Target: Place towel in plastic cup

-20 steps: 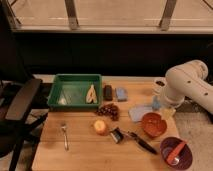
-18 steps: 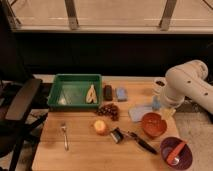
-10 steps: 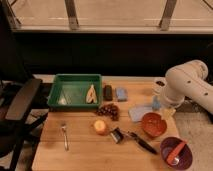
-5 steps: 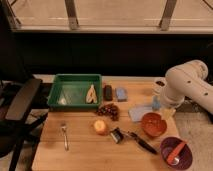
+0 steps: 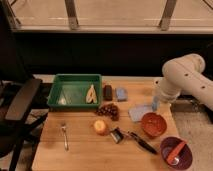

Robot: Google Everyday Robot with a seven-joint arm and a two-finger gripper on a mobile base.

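Camera view | hand wide open, empty, beside plastic cup | towel flat on table

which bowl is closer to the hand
The orange bowl, next to the towel, just in front of the hand by the cup. The purple bowl sits farther forward, at the corner.

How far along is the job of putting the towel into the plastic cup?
Done: nothing yet. The towel lies flat on the table, beside the orange bowl. In hand: nothing; the pincer hangs open right by the plastic cup. Left: grasp the towel, lift it, drop it in the cup.
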